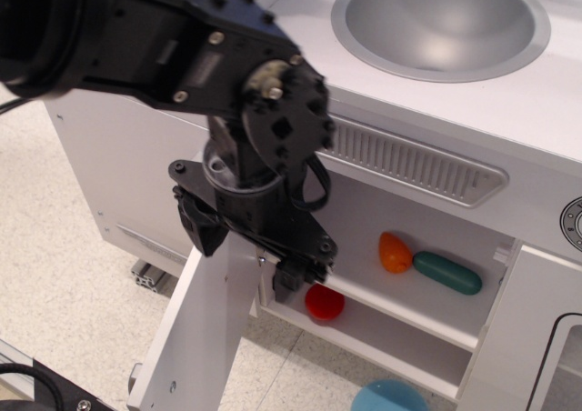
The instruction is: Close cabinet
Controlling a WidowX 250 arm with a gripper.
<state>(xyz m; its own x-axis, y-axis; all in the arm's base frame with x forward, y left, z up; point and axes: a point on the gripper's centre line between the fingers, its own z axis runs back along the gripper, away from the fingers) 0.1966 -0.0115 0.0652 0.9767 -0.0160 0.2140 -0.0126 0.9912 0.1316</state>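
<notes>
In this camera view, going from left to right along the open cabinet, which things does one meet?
Open flat white cabinet door → black gripper → round red object → orange rounded object → long teal object.

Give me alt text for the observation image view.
A black robot gripper straddles the top edge of the open white cabinet door. Inside the cabinet, an orange piece and a green piece sit on the shelf, a red piece below.
</notes>
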